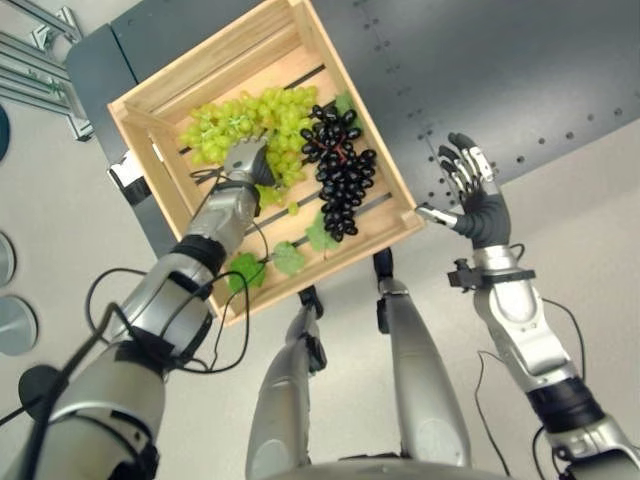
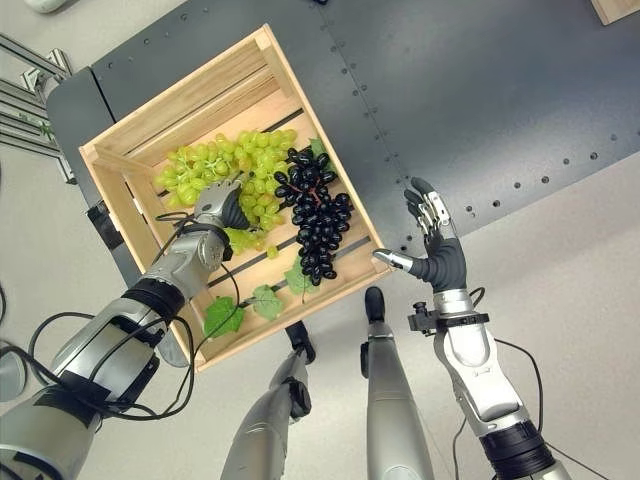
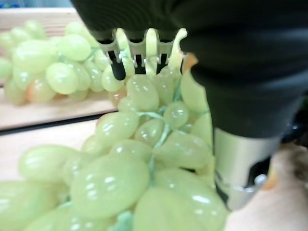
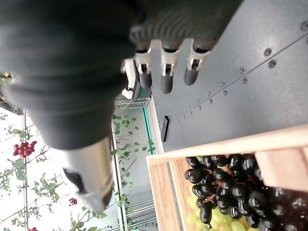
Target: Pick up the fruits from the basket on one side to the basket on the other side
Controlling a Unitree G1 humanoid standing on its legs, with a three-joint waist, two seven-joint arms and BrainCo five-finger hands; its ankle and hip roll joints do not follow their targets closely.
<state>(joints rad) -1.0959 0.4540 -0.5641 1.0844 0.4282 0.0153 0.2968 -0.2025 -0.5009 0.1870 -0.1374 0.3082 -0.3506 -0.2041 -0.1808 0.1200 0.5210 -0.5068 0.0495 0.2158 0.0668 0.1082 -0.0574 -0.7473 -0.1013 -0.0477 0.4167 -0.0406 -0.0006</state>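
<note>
Left hand [image 1: 243, 163] on green grapes [image 1: 245, 120] in wooden crate [image 1: 150, 110], dark grey table [image 1: 480, 70].

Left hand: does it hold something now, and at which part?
The left hand has its fingers spread at the green grapes, not gripping the bunch. The right hand is open and holds nothing.

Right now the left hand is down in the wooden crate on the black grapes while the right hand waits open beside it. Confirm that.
Not quite. The left hand is down in the wooden crate, but on the green grapes, not the black grapes next to them; the left wrist view shows green grapes under its fingers. The right hand does wait open beside the crate.
</note>
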